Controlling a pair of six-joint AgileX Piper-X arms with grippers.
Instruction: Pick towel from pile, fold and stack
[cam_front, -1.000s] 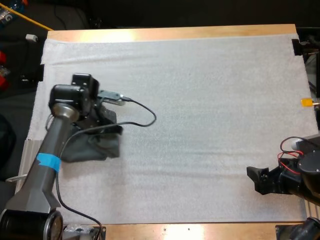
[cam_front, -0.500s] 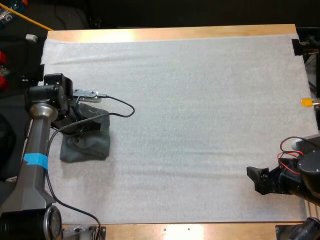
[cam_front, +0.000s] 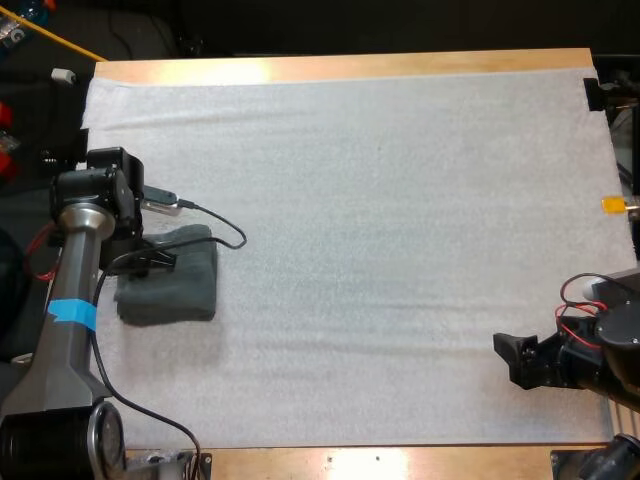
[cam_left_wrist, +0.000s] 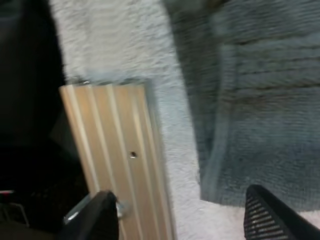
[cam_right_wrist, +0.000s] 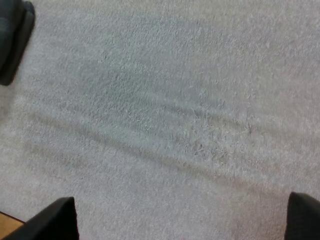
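- Since the dark grey-green cloth towel (cam_front: 172, 288) lies folded at middle left, folding looks done.
- Left gripper (cam_left_wrist: 184, 214) spread just clear of it; right gripper (cam_right_wrist: 182, 217) spread over white cloth mat (cam_front: 400, 200).
- Stacking seems left.

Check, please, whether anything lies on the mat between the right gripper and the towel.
Nothing visible does. Between the right gripper and the towel there is only bare white mat. The left gripper is at the towel's other side, off that path.
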